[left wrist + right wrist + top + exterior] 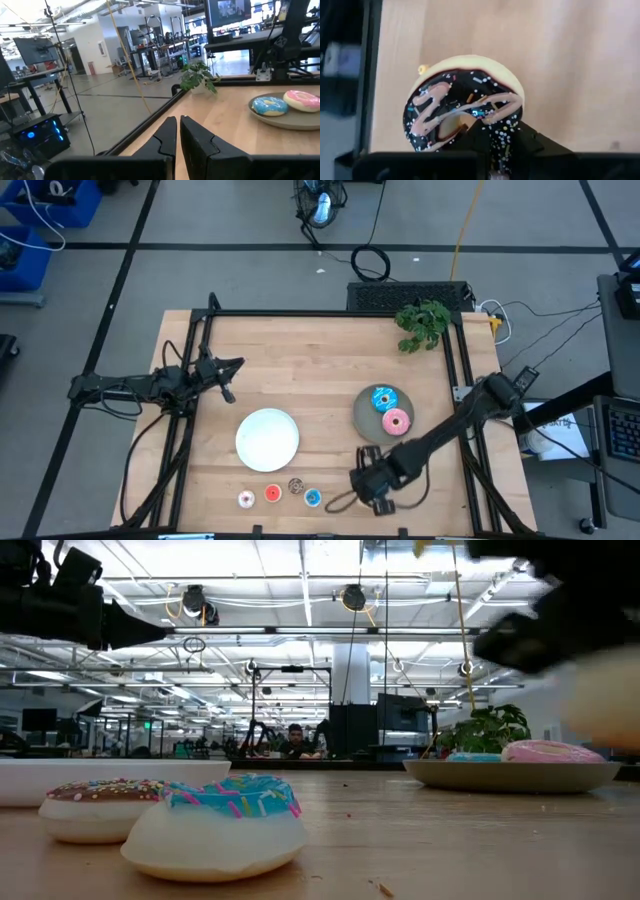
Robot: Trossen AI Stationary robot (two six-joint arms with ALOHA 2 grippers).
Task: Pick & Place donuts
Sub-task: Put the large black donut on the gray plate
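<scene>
Near the front edge of the table, the right gripper [372, 488] is clamped on the dark brown sprinkled donut [465, 107], one finger through its hole. The grip looks thin, so a straight, slow lift seems wise before carrying it to the grey plate [363, 412], where the pink donut [396, 421] and blue donut [383, 398] already lie. Bare wood lies between. The left gripper [228, 380], closed and empty, waits well apart
</scene>
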